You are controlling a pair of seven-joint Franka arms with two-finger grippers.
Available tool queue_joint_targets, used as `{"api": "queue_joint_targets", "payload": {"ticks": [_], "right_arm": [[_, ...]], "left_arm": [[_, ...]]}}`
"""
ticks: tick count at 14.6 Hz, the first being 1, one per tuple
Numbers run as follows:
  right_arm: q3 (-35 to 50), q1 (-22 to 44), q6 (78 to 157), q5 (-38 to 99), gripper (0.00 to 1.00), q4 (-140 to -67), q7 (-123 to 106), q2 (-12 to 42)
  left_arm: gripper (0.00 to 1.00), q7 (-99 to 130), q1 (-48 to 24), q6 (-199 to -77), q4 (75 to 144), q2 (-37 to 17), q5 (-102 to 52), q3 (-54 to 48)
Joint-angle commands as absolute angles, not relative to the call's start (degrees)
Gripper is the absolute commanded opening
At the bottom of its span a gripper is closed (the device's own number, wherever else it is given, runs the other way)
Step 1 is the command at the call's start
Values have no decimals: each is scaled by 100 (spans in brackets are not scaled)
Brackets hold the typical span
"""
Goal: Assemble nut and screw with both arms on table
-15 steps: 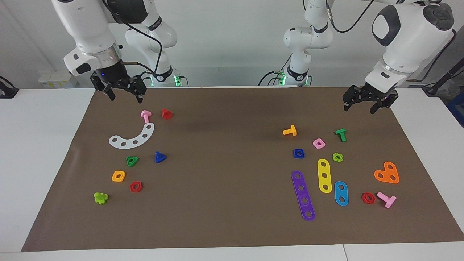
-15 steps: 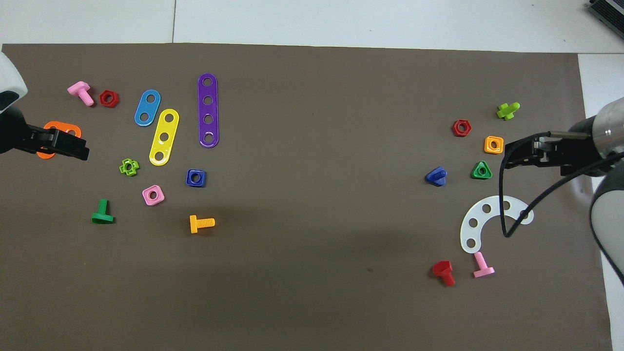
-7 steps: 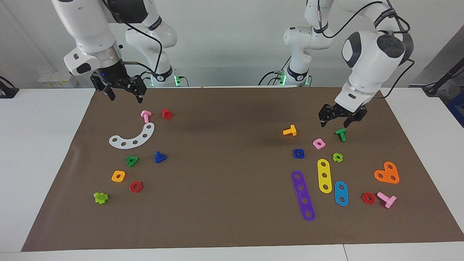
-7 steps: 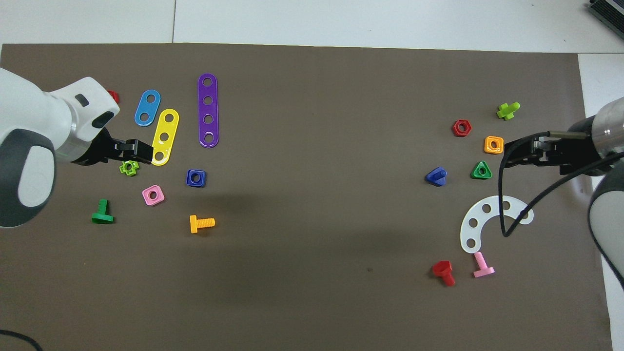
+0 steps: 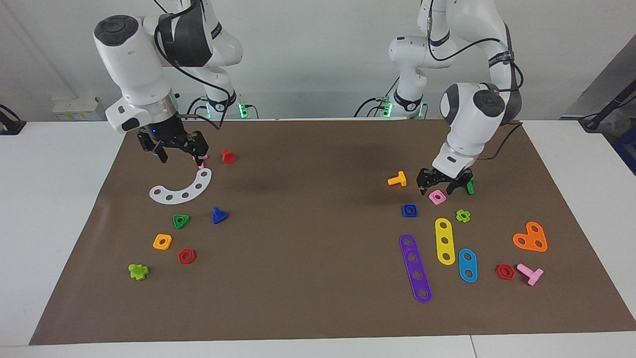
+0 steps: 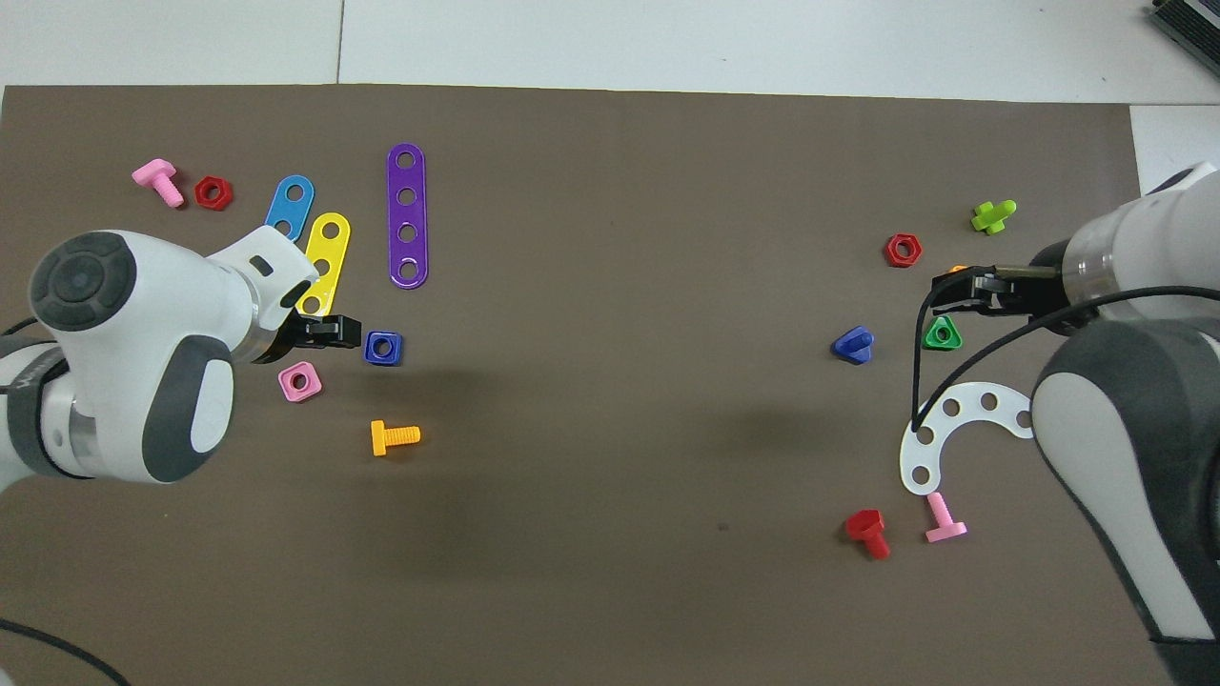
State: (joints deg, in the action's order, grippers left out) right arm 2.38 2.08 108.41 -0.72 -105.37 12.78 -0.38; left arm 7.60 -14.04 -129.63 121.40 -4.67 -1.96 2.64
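Toward the left arm's end of the tabletop (image 5: 571,149): the nut (image 5: 409,211), dark-blue, square, lying flat on the brown mat (image 5: 318,278) with its hole upward, among a pink square nut (image 5: 437,197), an orange bolt (image 5: 398,179), a green bolt (image 5: 470,186) and yellow (image 5: 445,241) and purple (image 5: 415,268) strips. Left hand (image 5: 439,185): raised just above the pink square nut, close beside the dark-blue one, touching neither; fingers spread and pointing down, holding nothing. Judged to be lining up for a top-down pick.

Toward the right arm's end: the screw (image 5: 219,216), dark-blue, resting on its triangular head with the stubby shaft tilted up, beside a green triangular nut (image 5: 181,221) and farther from the robots than a white curved strip (image 5: 183,189). Right hand (image 5: 180,151): high above the mat, near the green triangular nut and the screw; fingers spread, empty. Judged to be on approach.

Nut and screw lie well apart, so each arm takes the part at its own end.
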Motion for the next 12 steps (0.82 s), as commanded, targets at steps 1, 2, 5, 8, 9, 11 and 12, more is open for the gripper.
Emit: {"api": "queue_joint_targets", "payload": {"ticks": [1,2,5,8,9,11,12], "right_arm": [[255,158,11512,88,96,-10985,1011,122],[255,150,11618,88,94,-11047,837,236],[255,167,12030,88,91,-11118,694,667],[255,176,12768,88,88,-11486,694,966],[255,184,12988,88,87,-11679,686,993],[255,202,13375,79,85,-11943,686,1063],[264,211,13481,79,84,-11979,686,1133]], "left_arm": [[85,967,-1617,-13446,12269,-711,-264,343],[84,984,-1635,-13569,12278,-790,-264,343],[82,993,-1705,-13850,12296,-1063,-264,343],[79,993,-1801,-14167,12296,-1379,-264,343],[78,984,-1828,-14168,12296,-1406,-264,351],[77,984,-1837,-14116,12296,-1406,-264,351],[77,976,-1837,-14115,12296,-1406,-264,343]]}}
